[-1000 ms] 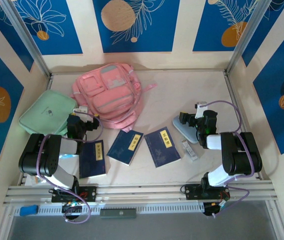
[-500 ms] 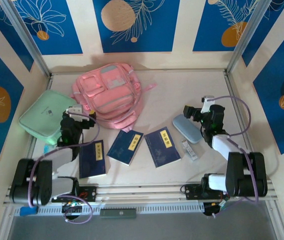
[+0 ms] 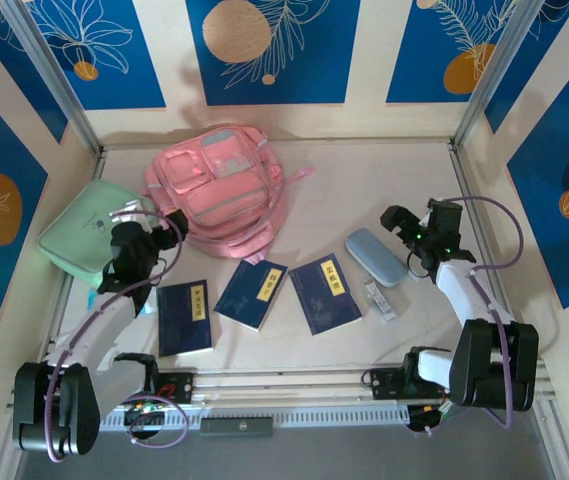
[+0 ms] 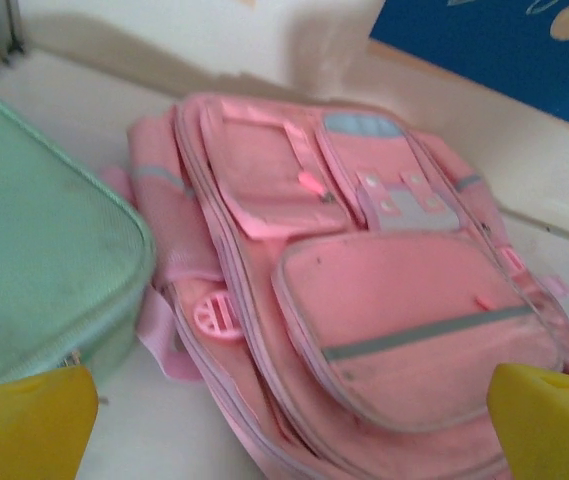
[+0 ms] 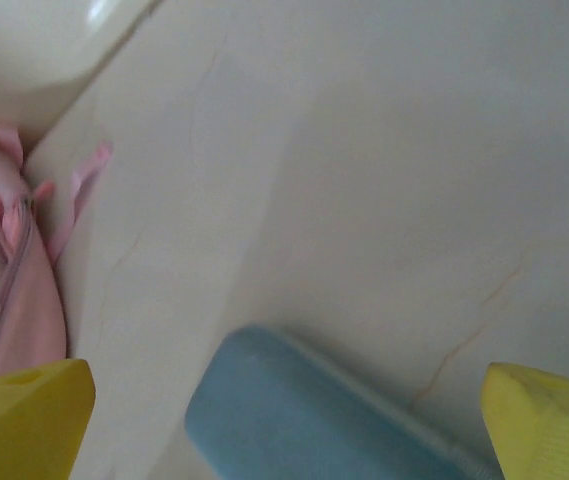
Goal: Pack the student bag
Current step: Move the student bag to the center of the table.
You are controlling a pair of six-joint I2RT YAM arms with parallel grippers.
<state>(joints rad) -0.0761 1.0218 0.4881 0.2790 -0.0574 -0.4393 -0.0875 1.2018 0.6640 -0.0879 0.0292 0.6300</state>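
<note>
Where the backpack (image 3: 219, 190) lies: on the table (image 3: 364, 180), by the far edge, left of middle.
Green case (image 3: 89, 235): by the left edge, just beside the backpack.
Books (image 3: 251, 293): three, dark blue, in a row toward the near edge.
Blue case (image 3: 375, 257): right of the books.
Left gripper (image 4: 286, 420): spread wide, empty, facing the backpack.
Right gripper (image 5: 284, 420): spread wide, empty, near the blue case.
</note>
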